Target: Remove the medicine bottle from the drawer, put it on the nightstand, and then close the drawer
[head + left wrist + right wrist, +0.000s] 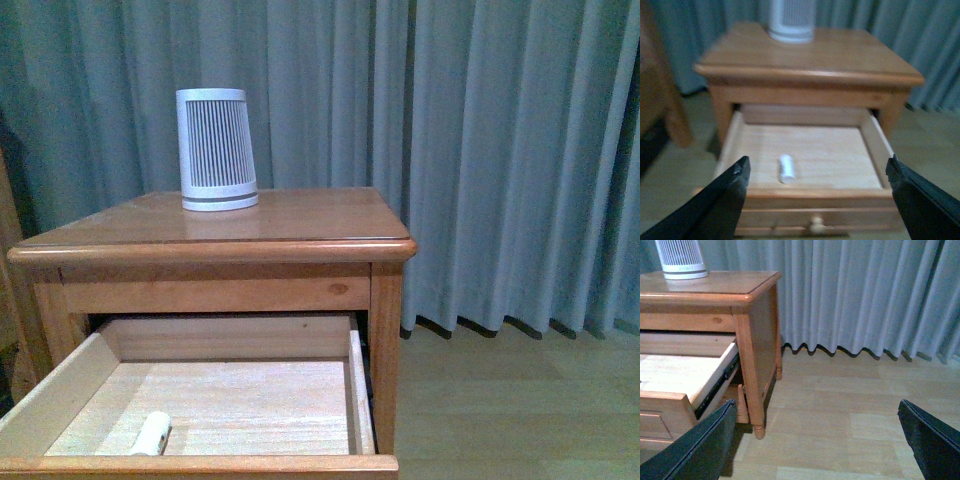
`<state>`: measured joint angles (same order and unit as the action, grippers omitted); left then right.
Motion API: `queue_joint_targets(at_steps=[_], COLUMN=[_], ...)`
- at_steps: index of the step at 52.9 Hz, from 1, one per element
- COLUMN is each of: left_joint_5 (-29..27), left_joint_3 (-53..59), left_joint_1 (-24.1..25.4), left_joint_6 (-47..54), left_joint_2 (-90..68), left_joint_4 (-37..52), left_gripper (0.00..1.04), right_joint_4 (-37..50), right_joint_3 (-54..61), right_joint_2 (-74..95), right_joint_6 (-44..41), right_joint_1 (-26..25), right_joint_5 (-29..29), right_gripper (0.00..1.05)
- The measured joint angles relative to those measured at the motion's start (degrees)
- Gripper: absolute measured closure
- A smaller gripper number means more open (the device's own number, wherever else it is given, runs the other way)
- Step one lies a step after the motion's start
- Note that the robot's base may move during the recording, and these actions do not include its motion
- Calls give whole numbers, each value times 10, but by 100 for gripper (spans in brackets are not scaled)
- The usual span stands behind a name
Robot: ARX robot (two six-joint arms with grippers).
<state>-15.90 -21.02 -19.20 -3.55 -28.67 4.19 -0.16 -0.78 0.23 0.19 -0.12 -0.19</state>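
The honey-brown nightstand (300, 225) stands ahead with its upper drawer (362, 400) pulled out, pale wood inside. The small white medicine bottle (152, 433) lies on its side on the drawer floor near the front left. In the left wrist view the medicine bottle (786, 168) lies inside the drawer (815, 197), beyond and between my wide-apart black fingers; my left gripper (817, 175) is open and empty, in front of the drawer front. My right gripper (817, 417) is open and empty over the floor, beside the nightstand (757, 335). Neither arm shows in the front view.
A white tapered appliance with dark slats (216, 150) stands at the back left of the nightstand top. Grey curtains (500, 150) hang behind. Pale wood floor (850, 410) lies to the nightstand's right. A wooden bed frame (665, 100) stands left of the nightstand.
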Motion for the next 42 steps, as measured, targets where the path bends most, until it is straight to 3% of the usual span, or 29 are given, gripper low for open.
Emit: queue_joint_targets(at_steps=[2,5,22,27,29,42], left_joint_5=[-37,-33,68,149,150,157], left_joint_3=[15,35,114,130,135,160], left_joint_1=[-11,-6,92,164,180,189], left_joint_6=[10,16,26,29,29,29], left_joint_2=[66,123,203,221,223,243], left_joint_4=[-44,-63,-59,-58,-57,-52], left_gripper=[36,45,103,102,102,102], right_joint_4=[0,0,0,0,0,0], right_joint_3=[0,0,0,0,0,0], right_joint_2=[0,0,0,0,0,0], right_joint_6=[0,0,0,0,0,0], right_joint_1=[0,0,0,0,0,0], right_joint_5=[0,0,4,2,2,-1], right_gripper=[7,7,7,7,7,7])
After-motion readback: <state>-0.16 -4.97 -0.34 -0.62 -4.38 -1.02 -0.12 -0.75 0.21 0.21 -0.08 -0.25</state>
